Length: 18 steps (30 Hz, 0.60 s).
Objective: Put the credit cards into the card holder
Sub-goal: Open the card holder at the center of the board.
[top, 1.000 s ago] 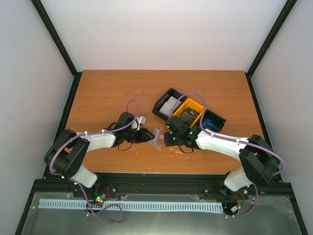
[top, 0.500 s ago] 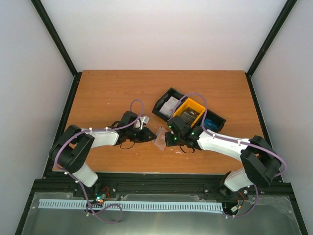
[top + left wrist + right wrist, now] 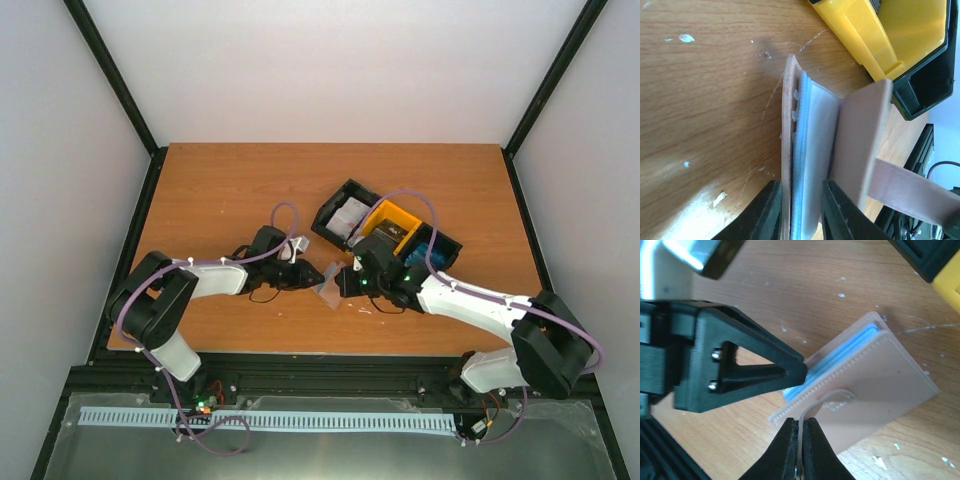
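The card holder (image 3: 327, 289) lies partly open on the table between both grippers, tan-pink outside and pale blue inside. My left gripper (image 3: 309, 277) is still partly open around one tan cover and the blue inner sleeves (image 3: 801, 165). The other cover (image 3: 860, 135) stands away from them. My right gripper (image 3: 345, 284) is shut on the holder's thin closing strap (image 3: 812, 407), which arches from the cover (image 3: 880, 385). The credit cards sit in bins behind: white (image 3: 348, 214), dark grey (image 3: 386, 241) and blue (image 3: 432, 251) stacks.
A black bin (image 3: 338, 200), a yellow bin (image 3: 395, 214) and another black bin (image 3: 447, 243) stand in a row just behind my right gripper. The yellow bin (image 3: 890, 35) is close to the holder in the left wrist view. The left fingers (image 3: 740, 365) almost touch my right gripper.
My left gripper has moved right onto the holder's edge. My right arm has shifted slightly right and stretched out, still at the holder. The holder has tilted a little.
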Each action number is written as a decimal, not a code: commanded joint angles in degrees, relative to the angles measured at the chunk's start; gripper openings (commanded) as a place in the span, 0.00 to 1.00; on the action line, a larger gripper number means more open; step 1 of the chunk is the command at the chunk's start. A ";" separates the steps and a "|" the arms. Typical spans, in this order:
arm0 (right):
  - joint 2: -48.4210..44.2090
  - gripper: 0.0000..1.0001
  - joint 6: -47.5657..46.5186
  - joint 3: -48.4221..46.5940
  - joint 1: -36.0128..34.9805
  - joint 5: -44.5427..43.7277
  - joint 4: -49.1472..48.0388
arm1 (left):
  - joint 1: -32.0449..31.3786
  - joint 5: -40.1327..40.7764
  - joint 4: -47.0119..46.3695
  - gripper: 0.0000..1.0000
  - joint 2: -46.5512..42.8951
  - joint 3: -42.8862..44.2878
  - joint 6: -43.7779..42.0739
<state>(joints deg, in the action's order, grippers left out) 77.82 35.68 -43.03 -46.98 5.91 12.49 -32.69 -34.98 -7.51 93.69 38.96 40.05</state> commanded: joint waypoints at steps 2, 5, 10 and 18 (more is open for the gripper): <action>-3.49 0.03 0.34 1.86 1.88 6.24 -7.34 | -0.62 -1.89 -1.86 0.24 0.38 1.76 0.56; -4.03 0.03 0.91 2.82 2.99 9.49 -9.72 | -0.92 -3.35 -2.48 0.24 0.62 1.90 1.22; -4.18 0.03 1.51 3.30 3.37 12.08 -11.89 | -1.65 -4.54 -2.95 0.23 1.37 2.01 1.43; -4.30 0.03 2.02 3.69 3.63 13.12 -12.46 | -2.01 -5.69 -4.92 0.17 1.29 2.03 2.29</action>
<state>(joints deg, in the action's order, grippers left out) 74.76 37.32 -40.01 -43.90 17.61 2.55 -34.02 -39.13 -9.34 95.04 39.03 41.71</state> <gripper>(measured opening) 0.032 0.188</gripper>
